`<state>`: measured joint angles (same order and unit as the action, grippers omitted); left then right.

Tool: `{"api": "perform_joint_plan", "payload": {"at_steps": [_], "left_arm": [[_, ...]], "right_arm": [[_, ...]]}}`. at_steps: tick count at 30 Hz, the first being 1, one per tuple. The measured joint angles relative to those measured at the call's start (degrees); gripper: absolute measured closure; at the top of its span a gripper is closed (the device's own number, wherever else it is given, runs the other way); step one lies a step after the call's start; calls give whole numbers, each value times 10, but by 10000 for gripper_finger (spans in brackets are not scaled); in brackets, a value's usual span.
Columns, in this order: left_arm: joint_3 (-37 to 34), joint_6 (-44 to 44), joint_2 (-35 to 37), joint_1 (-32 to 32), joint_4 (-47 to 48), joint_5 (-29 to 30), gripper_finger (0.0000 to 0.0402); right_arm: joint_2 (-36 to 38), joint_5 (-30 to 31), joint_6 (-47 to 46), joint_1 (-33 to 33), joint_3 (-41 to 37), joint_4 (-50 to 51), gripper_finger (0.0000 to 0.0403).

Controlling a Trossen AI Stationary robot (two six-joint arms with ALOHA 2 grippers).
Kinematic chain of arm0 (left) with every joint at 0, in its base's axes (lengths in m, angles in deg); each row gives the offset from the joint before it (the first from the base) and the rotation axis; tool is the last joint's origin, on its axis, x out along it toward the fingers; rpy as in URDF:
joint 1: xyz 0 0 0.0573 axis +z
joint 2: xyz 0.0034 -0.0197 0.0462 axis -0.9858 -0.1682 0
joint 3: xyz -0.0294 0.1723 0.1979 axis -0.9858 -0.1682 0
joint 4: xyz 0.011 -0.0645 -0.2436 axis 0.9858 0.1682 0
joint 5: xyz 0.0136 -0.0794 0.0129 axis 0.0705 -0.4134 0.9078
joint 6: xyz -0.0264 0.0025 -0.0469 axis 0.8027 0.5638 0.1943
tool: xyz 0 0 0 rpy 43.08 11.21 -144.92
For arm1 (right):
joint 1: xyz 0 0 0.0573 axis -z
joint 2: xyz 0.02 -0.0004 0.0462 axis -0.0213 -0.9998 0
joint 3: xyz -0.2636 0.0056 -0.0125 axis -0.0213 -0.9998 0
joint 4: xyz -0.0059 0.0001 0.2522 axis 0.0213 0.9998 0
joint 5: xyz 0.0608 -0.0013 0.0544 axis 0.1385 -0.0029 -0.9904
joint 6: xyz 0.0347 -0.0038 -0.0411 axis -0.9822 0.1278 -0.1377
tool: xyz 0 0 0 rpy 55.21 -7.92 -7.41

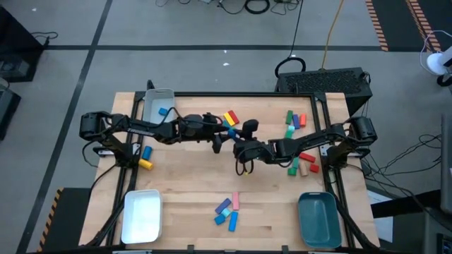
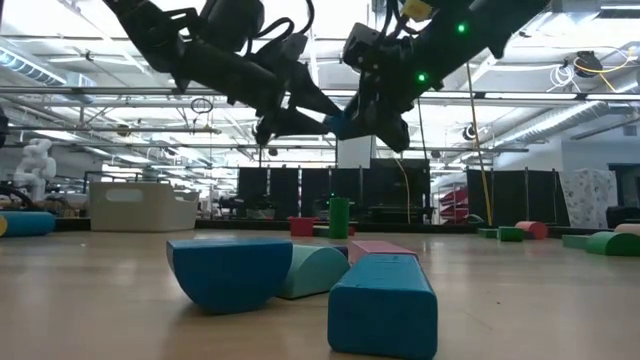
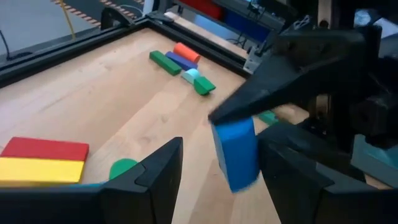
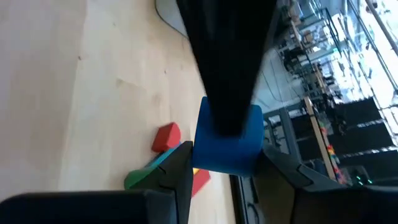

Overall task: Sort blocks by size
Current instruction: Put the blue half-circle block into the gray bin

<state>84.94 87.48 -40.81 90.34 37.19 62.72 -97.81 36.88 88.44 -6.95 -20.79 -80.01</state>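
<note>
Mid-frame handover: blue block clamped in right gripper above table centre, left gripper spread beside it, due to close next.

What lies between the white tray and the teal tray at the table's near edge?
In the high view, a small cluster of blue, pink and purple blocks lies there on the wood.

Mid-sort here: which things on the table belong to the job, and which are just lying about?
Job:
- blue block, in the right gripper
- left gripper, open beside it
- loose blocks
- white tray
- teal tray
- grey tray

Lying about:
- black case
- floor cables
</note>
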Motion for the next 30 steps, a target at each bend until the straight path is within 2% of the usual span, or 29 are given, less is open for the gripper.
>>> {"api": "perform_joint_plan", "payload": {"at_steps": [9,22,26,30], "left_arm": [[2,1,0,0,-1,-18,202],[3,1,1,1,-4,-33,314],[3,0,1,8,-4,-38,317],[3,-4,0,19,2,-36,317]], "right_arm": [[0,-1,14,-2,0,-23,280],[0,8,38,-1,0,-32,279],[0,12,27,-1,0,-37,269],[1,5,-20,-2,1,-46,240]]}}
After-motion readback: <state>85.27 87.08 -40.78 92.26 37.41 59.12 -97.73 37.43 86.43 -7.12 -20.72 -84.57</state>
